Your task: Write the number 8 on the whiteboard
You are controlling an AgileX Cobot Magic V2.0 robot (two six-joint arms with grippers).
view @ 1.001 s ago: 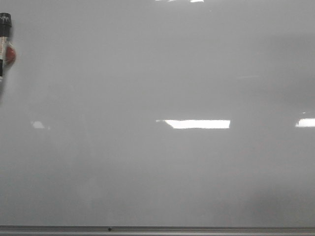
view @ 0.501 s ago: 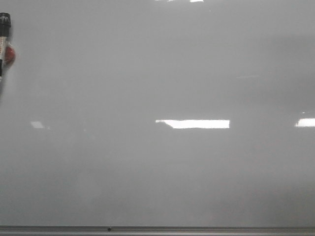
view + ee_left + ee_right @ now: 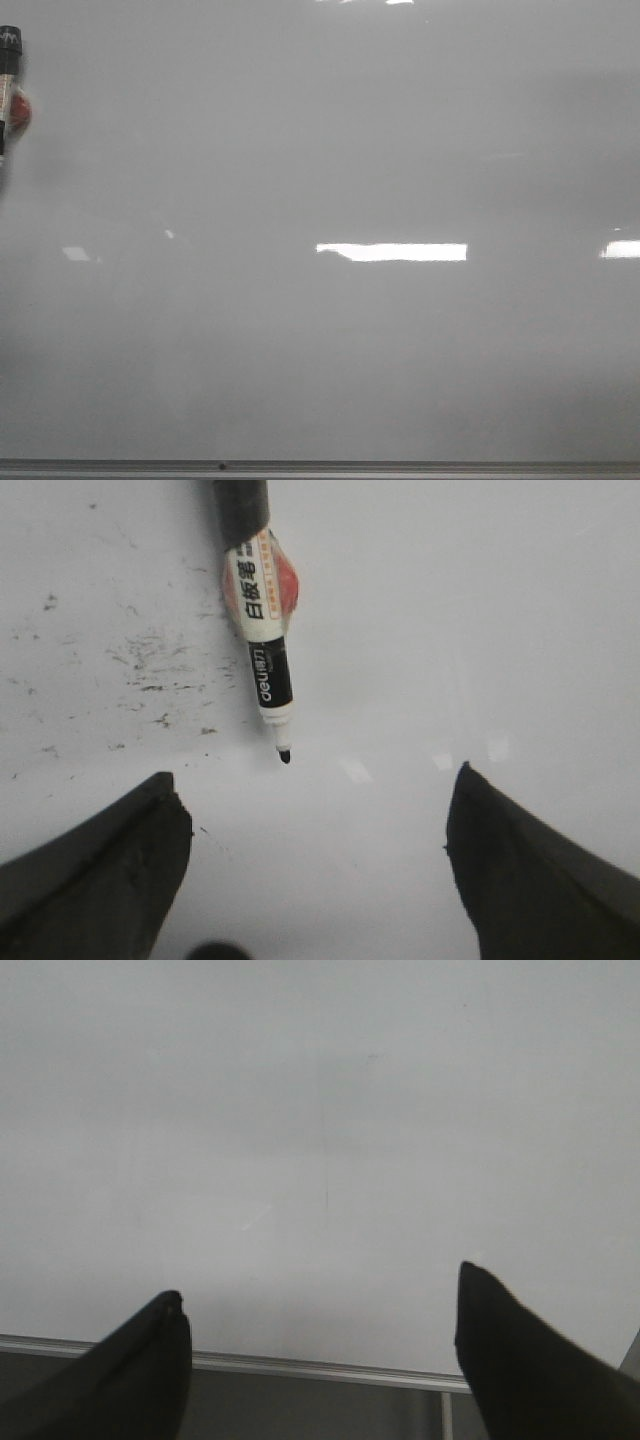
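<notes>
The whiteboard [image 3: 400, 350] fills the front view, pale grey and glossy. No number 8 shows on it in any view. A whiteboard marker [image 3: 12, 85] lies at its far left edge. In the left wrist view the marker [image 3: 262, 630] lies uncapped on the whiteboard [image 3: 450, 630], its black tip towards my left gripper [image 3: 315, 772]. That gripper is open and empty, a short way from the tip. My right gripper [image 3: 320, 1280] is open and empty over the whiteboard [image 3: 320, 1110] near its frame.
The thin grey metal frame edge [image 3: 320, 466] runs along the near side, also in the right wrist view [image 3: 300, 1365]. Dark ink smudges [image 3: 150, 660] mark the board beside the marker. Bright light reflections [image 3: 400, 252] lie on the board.
The marker stays at the far left. A small bright glint has appeared on the board left of centre. Nothing else has visibly changed.
</notes>
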